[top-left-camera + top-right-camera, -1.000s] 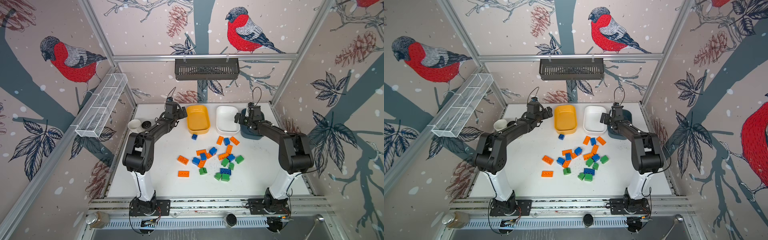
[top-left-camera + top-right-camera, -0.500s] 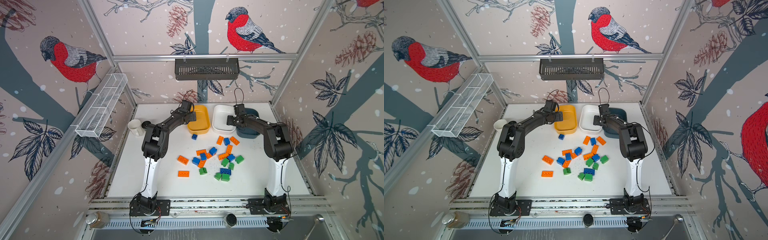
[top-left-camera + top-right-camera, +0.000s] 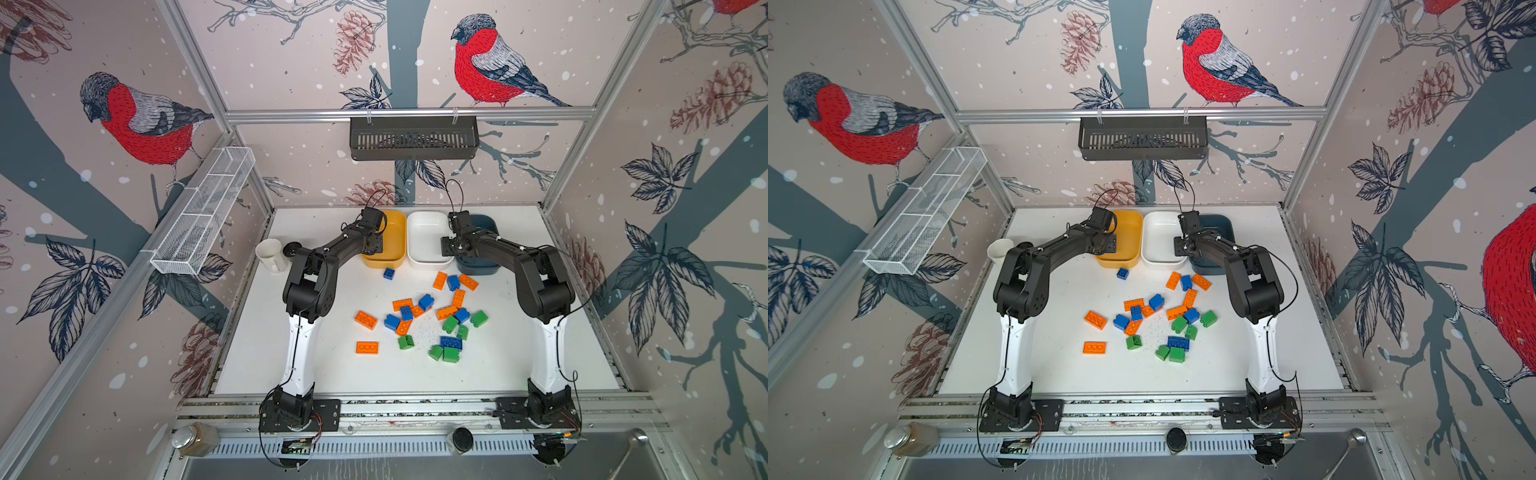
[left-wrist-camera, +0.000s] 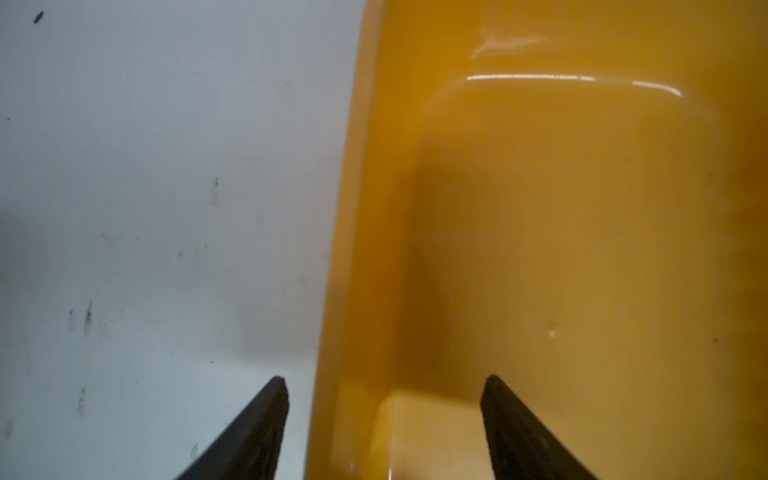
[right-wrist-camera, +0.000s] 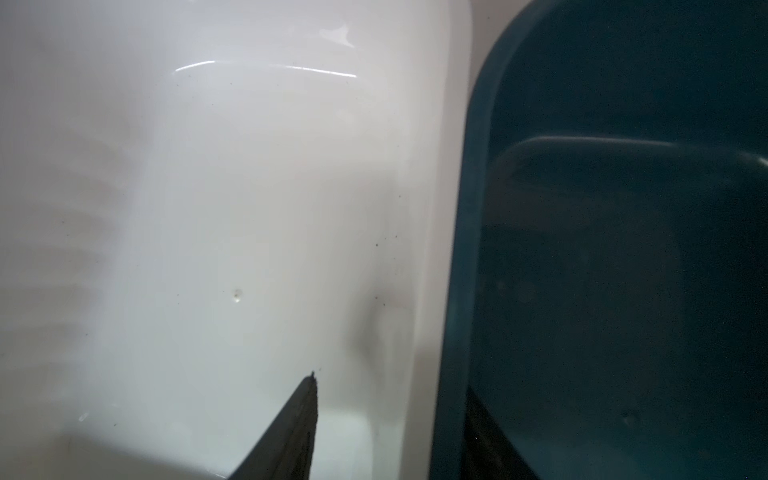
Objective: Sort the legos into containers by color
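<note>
Since a second ago both wrists have slid inward along the row of tubs; the bricks lie as they did. Left fingers (image 4: 257,432) stand apart astride the left wall of the yellow tub (image 3: 395,237), one over the bare worktop (image 3: 332,374) and one inside, touching neither face: released, holding nothing. Right fingers (image 5: 291,428) straddle the seam between the white tub (image 3: 428,237) and the teal tub (image 3: 486,226), one in each. Whether they pinch those walls I cannot tell.

White and scuffed, the worktop sits in an aluminium-framed cell papered with bullfinches. A wire basket (image 3: 203,212) hangs on the left wall and a black slotted shelf (image 3: 413,139) on the back rail. A white mug (image 3: 269,255) stands by the left edge.

All three tubs sit side by side near the back edge. The legos (image 3: 426,301) lie in a loose heap mid-worktop between the arms, well apart from both pairs of fingers. One blue brick (image 3: 389,273) lies just in front of the yellow tub. The front strip is bare.

In both top views the wrists hide the fingers, and the right arm covers the teal tub's middle. The finger in the teal tub is dark on dark.
</note>
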Robot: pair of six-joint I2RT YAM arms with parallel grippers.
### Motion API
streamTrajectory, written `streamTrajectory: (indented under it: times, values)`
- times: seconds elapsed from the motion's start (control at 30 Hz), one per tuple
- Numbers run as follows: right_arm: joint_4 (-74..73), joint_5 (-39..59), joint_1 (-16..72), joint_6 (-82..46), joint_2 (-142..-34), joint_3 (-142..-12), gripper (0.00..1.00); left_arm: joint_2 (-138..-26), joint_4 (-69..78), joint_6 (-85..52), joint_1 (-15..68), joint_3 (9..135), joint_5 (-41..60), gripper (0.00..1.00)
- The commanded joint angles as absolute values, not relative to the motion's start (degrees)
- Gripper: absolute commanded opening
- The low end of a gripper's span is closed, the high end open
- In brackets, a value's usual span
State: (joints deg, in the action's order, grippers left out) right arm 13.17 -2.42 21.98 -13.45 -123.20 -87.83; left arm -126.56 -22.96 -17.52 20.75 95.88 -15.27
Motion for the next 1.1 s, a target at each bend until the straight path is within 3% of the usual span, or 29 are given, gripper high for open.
streamTrajectory:
  times: [0.0, 0.53, 0.77, 1.07]
  values:
    - [16.4, -1.9, 23.2, -12.8, -123.5, -87.7, 0.51, -124.1, -23.7, -16.2, 20.7, 93.0, -14.6, 0.70]
    - [19.5, -4.8, 28.9, -23.4, -118.4, -81.4, 0.53, -110.6, -23.4, -13.1, 21.0, 74.5, -12.4, 0.68]
    - [17.2, -7.3, 28.2, -25.1, -115.5, -81.0, 0.59, -110.9, -23.3, -14.1, 20.9, 77.8, -12.4, 0.75]
    - [15.0, -5.6, 25.0, -22.8, -121.6, -87.1, 0.50, -118.2, -23.9, -14.2, 19.5, 85.5, -12.0, 0.75]
